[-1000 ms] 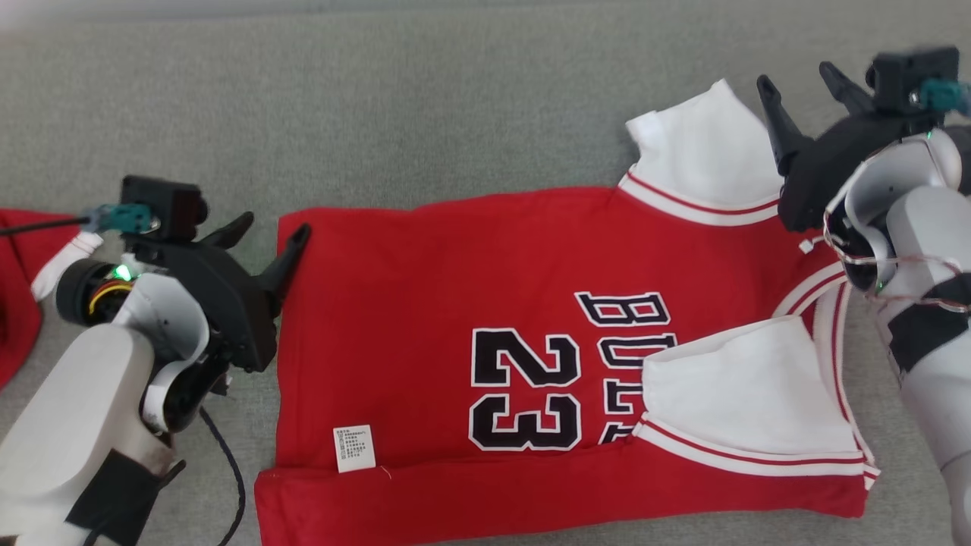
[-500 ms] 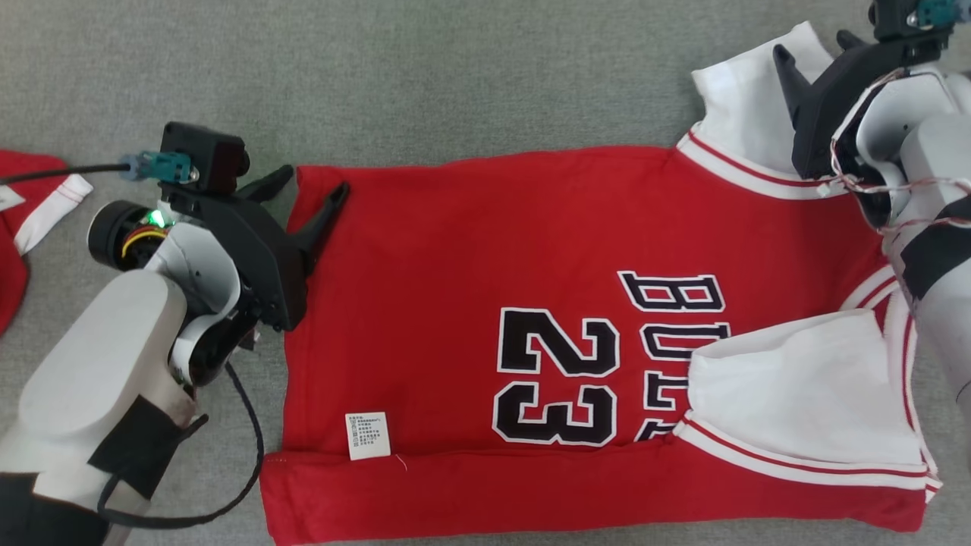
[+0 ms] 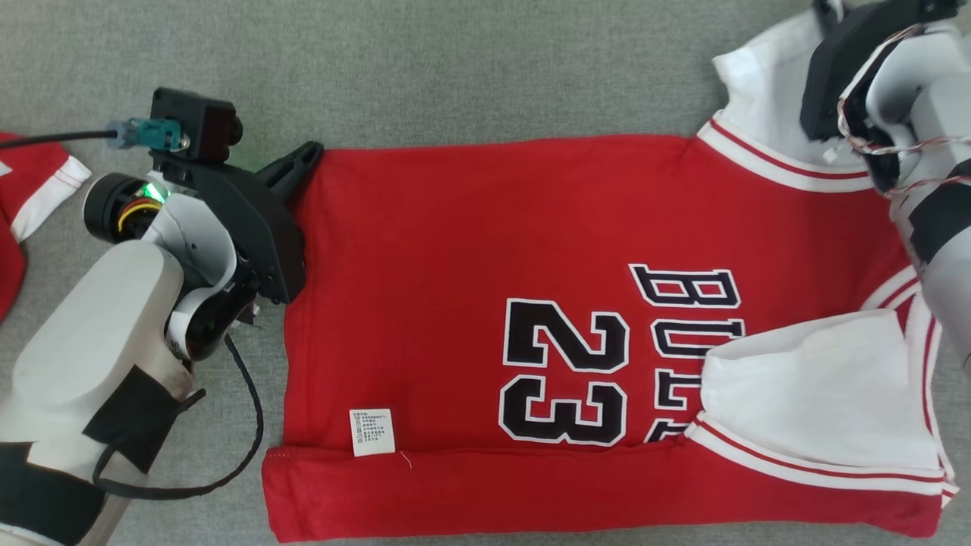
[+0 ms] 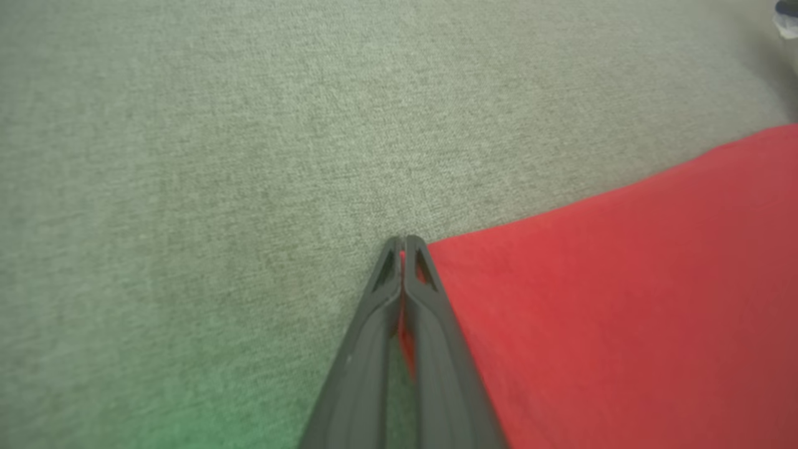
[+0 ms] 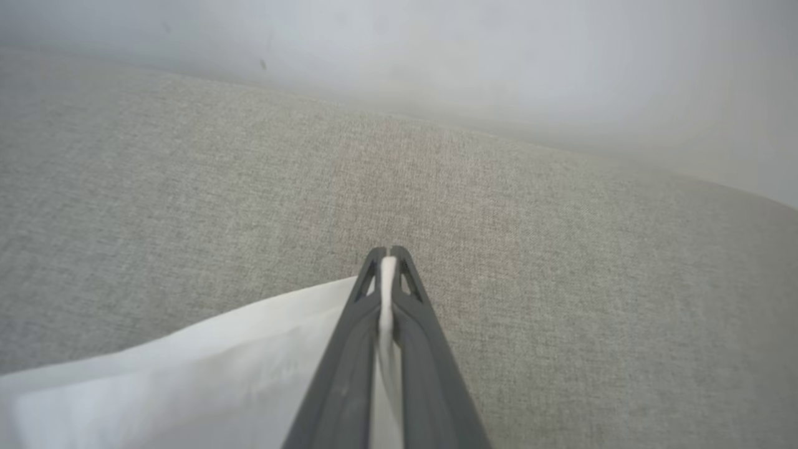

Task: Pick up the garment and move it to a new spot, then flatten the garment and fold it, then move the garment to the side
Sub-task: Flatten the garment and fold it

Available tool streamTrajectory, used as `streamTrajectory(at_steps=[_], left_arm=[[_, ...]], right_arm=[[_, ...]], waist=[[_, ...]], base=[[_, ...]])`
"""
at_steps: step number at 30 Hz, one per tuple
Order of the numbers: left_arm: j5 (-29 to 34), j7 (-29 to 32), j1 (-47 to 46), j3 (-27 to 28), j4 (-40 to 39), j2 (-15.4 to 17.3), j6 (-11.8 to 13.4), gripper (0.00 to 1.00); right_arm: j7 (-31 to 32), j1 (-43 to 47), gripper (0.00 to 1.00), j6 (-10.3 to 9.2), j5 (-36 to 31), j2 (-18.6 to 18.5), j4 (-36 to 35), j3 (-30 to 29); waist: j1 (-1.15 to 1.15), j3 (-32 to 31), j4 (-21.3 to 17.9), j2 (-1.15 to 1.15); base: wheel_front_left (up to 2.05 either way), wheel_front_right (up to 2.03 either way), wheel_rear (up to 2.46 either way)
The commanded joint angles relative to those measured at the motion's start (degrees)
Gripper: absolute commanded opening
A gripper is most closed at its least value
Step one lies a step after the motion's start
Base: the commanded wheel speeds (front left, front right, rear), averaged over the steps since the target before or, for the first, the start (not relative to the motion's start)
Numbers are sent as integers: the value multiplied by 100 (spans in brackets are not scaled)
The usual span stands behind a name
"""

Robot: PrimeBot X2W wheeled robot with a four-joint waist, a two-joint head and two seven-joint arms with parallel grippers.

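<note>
The garment (image 3: 470, 243) is a red jersey with white sleeves and a black "23", spread flat on the grey fabric surface, its near edge folded over. My left gripper (image 3: 311, 155) is shut on the jersey's far left corner; in the left wrist view the gripper (image 4: 404, 243) pinches red cloth (image 4: 623, 299) between its closed fingers. My right gripper (image 5: 388, 255) is shut on the edge of the far white sleeve (image 5: 187, 368). In the head view that sleeve (image 3: 766, 83) lies at the top right, with the gripper's tips out of frame.
Another red and white garment (image 3: 30, 197) lies at the left edge. A black cable (image 3: 243, 425) loops from my left arm onto the surface. A pale wall (image 5: 436, 56) rises behind the grey surface (image 3: 455, 68).
Both grippers have closed from open: the left onto the jersey's red corner, the right onto the white sleeve edge. The head camera has also shifted, so the jersey sits further right in view.
</note>
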Motion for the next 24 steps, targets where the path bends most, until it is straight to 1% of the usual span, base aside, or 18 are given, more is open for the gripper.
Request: streamTrajectory(at_steps=[1, 5, 7, 12, 13, 17, 20, 24], left_arm=[[7, 11, 171, -96, 158, -16, 12, 0], [-75, -270, 251, -62, 207, 55, 14, 0], [-48, -516, 283, -35, 179, 95, 14, 0], [-45, -1047, 558, 20, 146, 69, 27, 0], [-21, -1197, 614, 57, 125, 81, 67, 0], [131, -1594, 953, -18, 13, 140, 96, 0], [249, -1913, 1221, -58, -128, 221, 158, 0], [332, -2260, 1648, -76, -297, 290, 279, 0]], right_arm=[[-128, -58, 0, -16, 13, -9, -14, 18], [-552, 95, 0, -16, 118, 33, -13, 22], [-763, 195, 0, -15, 236, 84, -79, 18], [-1269, 648, 0, -16, 559, 65, -363, 162], [-1387, 752, 0, -16, 635, 54, -457, 202], [-1761, 1312, 0, -16, 969, -36, -939, 455], [-1931, 1803, 0, -15, 1241, -193, -1419, 627], [-2043, 2544, 0, -15, 1604, -444, -2070, 657]], waist=[[0, -94, -47, 0], [0, -387, -137, 0], [0, -552, -192, 0], [0, -967, -308, 0], [0, -1044, -341, 0], [0, -1345, -465, 0], [0, -1531, -560, 0], [0, -1696, -674, 0]], base=[[0, 0, 0], [0, 0, 0], [0, 0, 0], [0, 0, 0], [0, 0, 0], [0, 0, 0], [0, 0, 0], [0, 0, 0]])
